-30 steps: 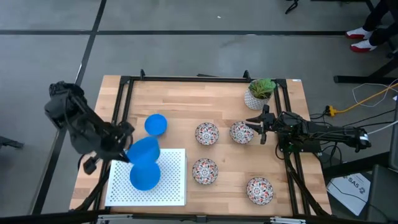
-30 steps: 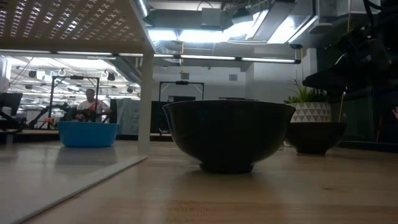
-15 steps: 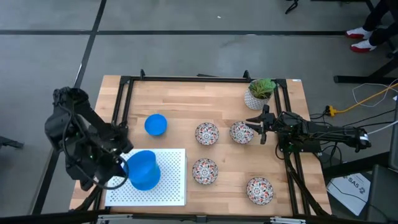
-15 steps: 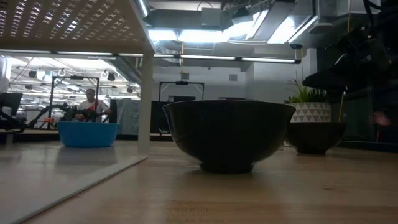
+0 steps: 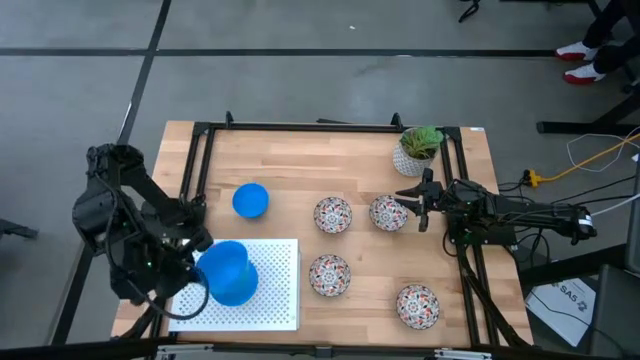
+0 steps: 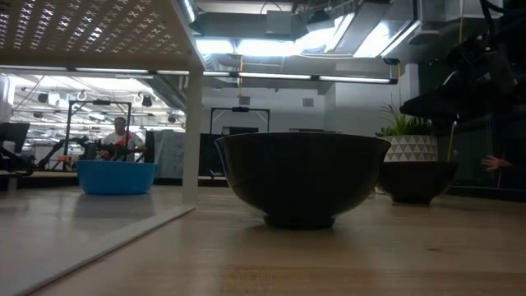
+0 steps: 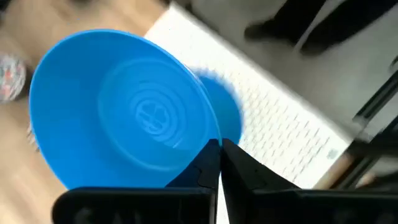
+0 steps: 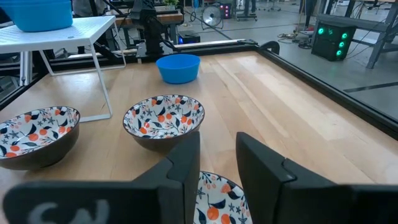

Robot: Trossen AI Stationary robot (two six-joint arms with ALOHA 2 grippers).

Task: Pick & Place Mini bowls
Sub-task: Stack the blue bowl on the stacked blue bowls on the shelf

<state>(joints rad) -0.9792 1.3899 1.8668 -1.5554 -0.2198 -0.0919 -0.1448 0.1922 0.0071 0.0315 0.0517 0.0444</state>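
Note:
My left gripper (image 5: 196, 272) is shut on a plain blue mini bowl (image 5: 228, 270) over the white perforated stand (image 5: 275, 290). In the left wrist view more blue (image 7: 229, 118) shows behind the held bowl (image 7: 118, 118), on the stand. A second blue bowl (image 5: 250, 199) sits on the table. Several floral bowls (image 5: 333, 214) (image 5: 329, 275) (image 5: 417, 306) stand on their feet to the right. My right gripper (image 5: 414, 206) is open, at the right rim of one more floral bowl (image 5: 387, 212), whose rim (image 8: 217, 190) shows below its fingers. My left gripper pinches the blue bowl's rim (image 7: 208, 138) between its two fingers, one finger inside the bowl and one outside. It comes from the table's left side. The bowl sits tilted, its hollow turned toward the wrist. Whether it touches the blue below it, I cannot tell.
A white pot with a green plant (image 5: 418, 148) stands at the far right corner. A black frame (image 5: 300, 127) rims the table. The stand's top (image 6: 82, 33) sits raised on legs (image 6: 193, 136). A person (image 6: 122, 136) shows in the room beyond.
My left gripper has carried the blue bowl toward the table's near edge, from beside the blue on the stand to over it, so the two blue shapes in the high view now overlap. The left arm has swung and turned along with it.

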